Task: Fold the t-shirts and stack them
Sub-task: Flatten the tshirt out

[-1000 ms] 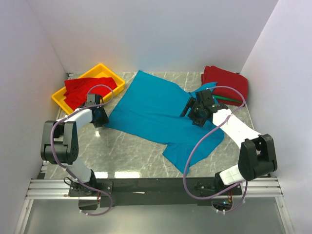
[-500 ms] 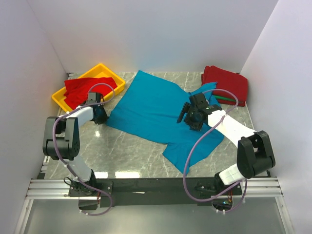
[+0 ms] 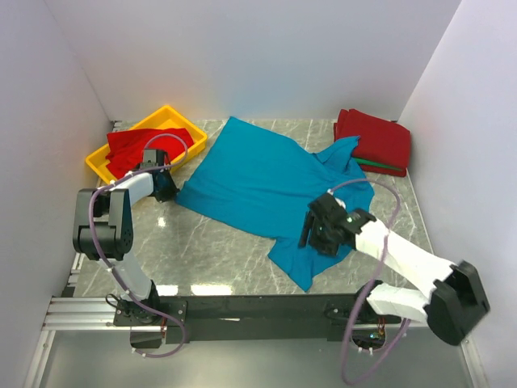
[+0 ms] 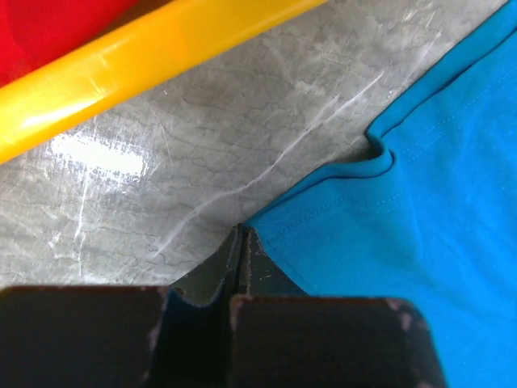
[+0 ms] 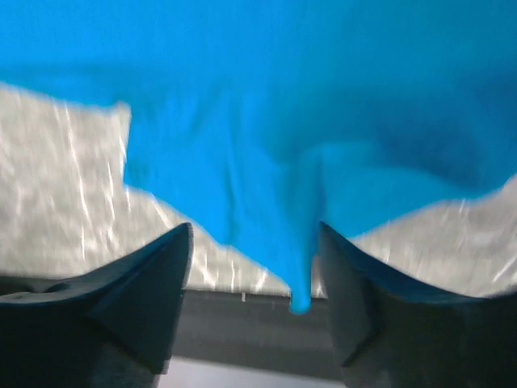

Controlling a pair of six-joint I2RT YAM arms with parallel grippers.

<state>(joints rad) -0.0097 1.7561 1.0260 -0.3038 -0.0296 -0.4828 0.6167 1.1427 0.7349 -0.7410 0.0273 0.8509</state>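
Teal-blue t-shirt (image 3: 258,182) lies spread open and a little rumpled across the middle of the grey marble desk (image 3: 218,250). It is one shirt, turned askew, with a sleeve reaching toward 1 o'clock and its near part trailing toward 5 o'clock.

At 9 o'clock the left claw (image 3: 167,190) is pressed fully closed at the shirt's left corner, and from its wrist view it appears to nip the very tip of the hem. At 5 o'clock the right claw (image 3: 311,234) hovers over the shirt's near part with its jaws wide apart, holding nothing. Its own view is blurred.

The cloth looks thin, light and limp. It should sag and crease wherever it is unsupported, and drag rather than slide over the stone. Corners and stitched hems seem the surest places to pinch, one per claw, so an edge lifts straight.

One yellow tray (image 3: 187,121) sits at 10 o'clock with one red t-shirt (image 3: 133,145) crumpled inside. At 2 o'clock is one folded red pile (image 3: 376,137) with a sliver of green (image 3: 373,165) at its near edge. How many shirts it holds I cannot tell.
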